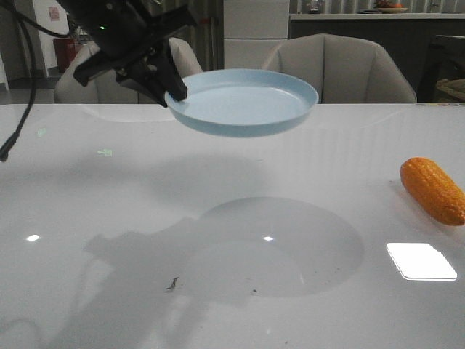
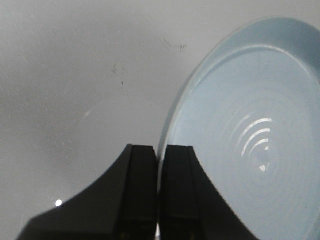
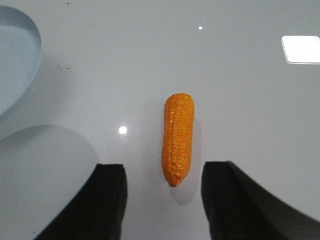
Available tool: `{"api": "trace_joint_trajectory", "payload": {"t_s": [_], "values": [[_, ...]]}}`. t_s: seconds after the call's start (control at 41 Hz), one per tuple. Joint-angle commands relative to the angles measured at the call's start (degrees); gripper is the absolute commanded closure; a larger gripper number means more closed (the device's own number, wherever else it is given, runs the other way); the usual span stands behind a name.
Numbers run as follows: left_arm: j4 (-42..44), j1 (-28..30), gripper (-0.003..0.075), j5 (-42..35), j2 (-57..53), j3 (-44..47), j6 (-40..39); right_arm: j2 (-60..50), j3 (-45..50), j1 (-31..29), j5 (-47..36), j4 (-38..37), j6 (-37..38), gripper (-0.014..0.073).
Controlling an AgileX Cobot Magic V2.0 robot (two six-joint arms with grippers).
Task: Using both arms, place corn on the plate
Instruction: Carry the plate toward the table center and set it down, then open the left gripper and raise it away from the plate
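Orange corn (image 3: 178, 139) lies below the open right tool (image 3: 164, 200); left tool (image 2: 159, 190) grips plate (image 2: 250, 140).

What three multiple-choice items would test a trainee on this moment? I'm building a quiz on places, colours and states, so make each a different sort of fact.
1. Where is the corn?
A. On the table, right side
B. On the plate
C. In the left gripper

2. What colour is the plate?
A. White
B. Pale blue
C. Orange

3. What state is the right gripper in?
A. Shut on the corn
B. Open, above the corn
C. Shut on the plate

Answers:
1 A: the corn lies on the table, far from the plate.
2 B: pale blue in every view.
3 B: the fingers are apart, well above the corn; the left gripper holds the plate's rim, lifted.
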Motion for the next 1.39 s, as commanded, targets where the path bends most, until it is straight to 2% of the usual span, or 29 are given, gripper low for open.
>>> {"api": "trace_joint_trajectory", "payload": {"t_s": [0.0, 0.537, 0.634, 0.805, 0.878, 1.195, 1.366], "values": [[-1.97, -1.52, 0.0624, 0.09, -0.79, -1.74, -0.99, -0.27, -2.03, -0.34, -3.56, 0.11, -0.3, 0.0138], [0.9, -2.82, 0.0615, 0.74, 7.08, -1.36, -0.99, -0.27, -2.03, -0.34, -3.56, 0.11, -0.3, 0.0138], [2.65, -2.82, 0.0553, 0.77, 7.33, -1.36, -0.72, -0.27, -2.03, -0.34, -3.49, 0.11, -0.3, 0.0138], [5.33, -2.82, 0.0379, 0.87, 7.33, -1.36, -0.41, -0.27, -2.03, -0.34, -3.49, 0.11, -0.3, 0.0138], [5.84, -2.7, 0.0349, 1.24, 7.17, -1.63, -0.18, -0.27, -2.03, -0.34, -3.49, 0.11, -0.3, 0.0138], [13.42, 0.2, 0.0352, 5.28, 0.78, -12.07, 1.48, -0.27, -2.03, -0.34, -3.63, 0.11, -0.3, 0.0138], [17.51, 3.19, 0.0352, -1.64, -8.34, -14.09, 8.16, -0.27, -2.03, -0.34, -3.52, 0.11, -0.3, 0.0138]]}}
